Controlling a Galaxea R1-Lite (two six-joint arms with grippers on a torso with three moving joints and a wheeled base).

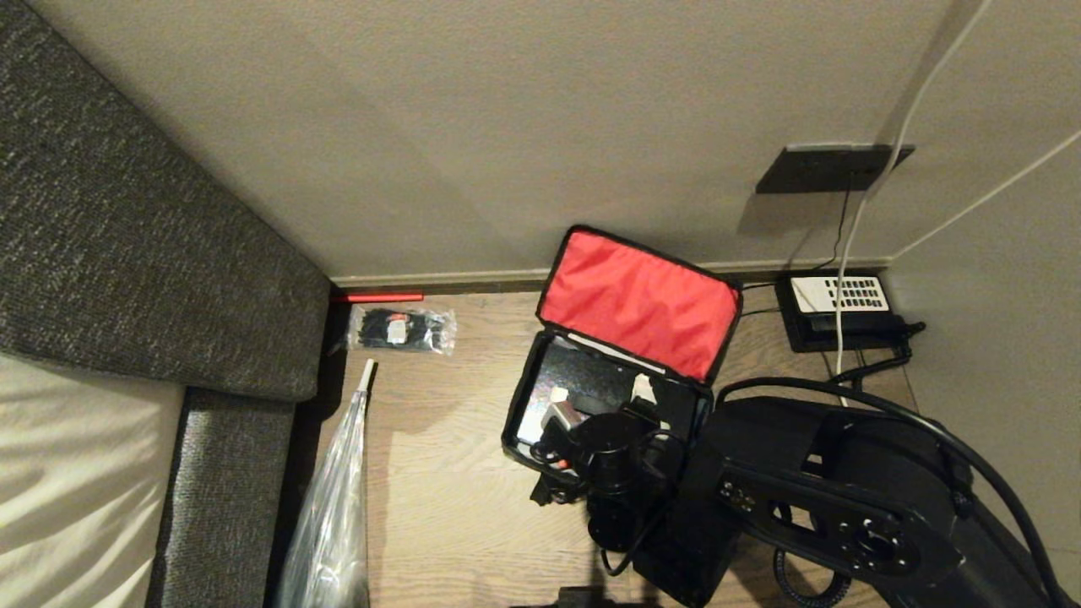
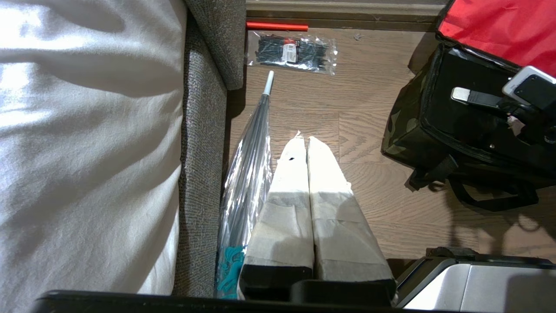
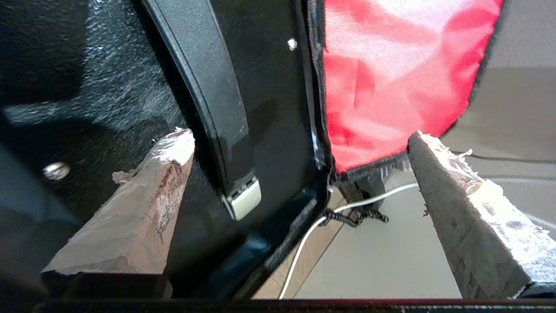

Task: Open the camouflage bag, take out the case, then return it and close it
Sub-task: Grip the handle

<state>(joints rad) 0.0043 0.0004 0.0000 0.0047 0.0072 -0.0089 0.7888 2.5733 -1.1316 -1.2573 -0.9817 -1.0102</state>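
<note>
Right gripper (image 3: 299,174) hangs with its two tape-wrapped fingers (image 3: 143,208) spread wide and nothing between them, one finger over the black interior and the other out past the edge of the red lid, straddling the back wall of the small boxy camouflage bag (image 1: 621,355). In the head view the black right arm comes in from the lower right of the frame and bends down so that its wrist sits over the near right part of the bag's open mouth. That bag stands on the brown wood-grain floor (image 1: 439,473) at centre frame, its red-lined lid (image 1: 639,301) thrown back and leaning up toward the beige wall (image 1: 507,127); the long axis of the bag runs roughly from upper left to lower right, and the mouth faces upward. Inside lies a black case with a black strap ending in a silver tip (image 3: 243,198). To the upper right of the bag sits a black desk phone with a white keypad (image 1: 840,308), with cords trailing near it. To the upper left lies a clear packet of black cable ties (image 1: 401,329), and a folded clear plastic umbrella (image 1: 334,507) stretches down toward the lower left beside the grey fabric sofa (image 1: 152,279). Left gripper (image 2: 306,143) is parked over the floor near the umbrella, its taped fingers pressed together.
</note>
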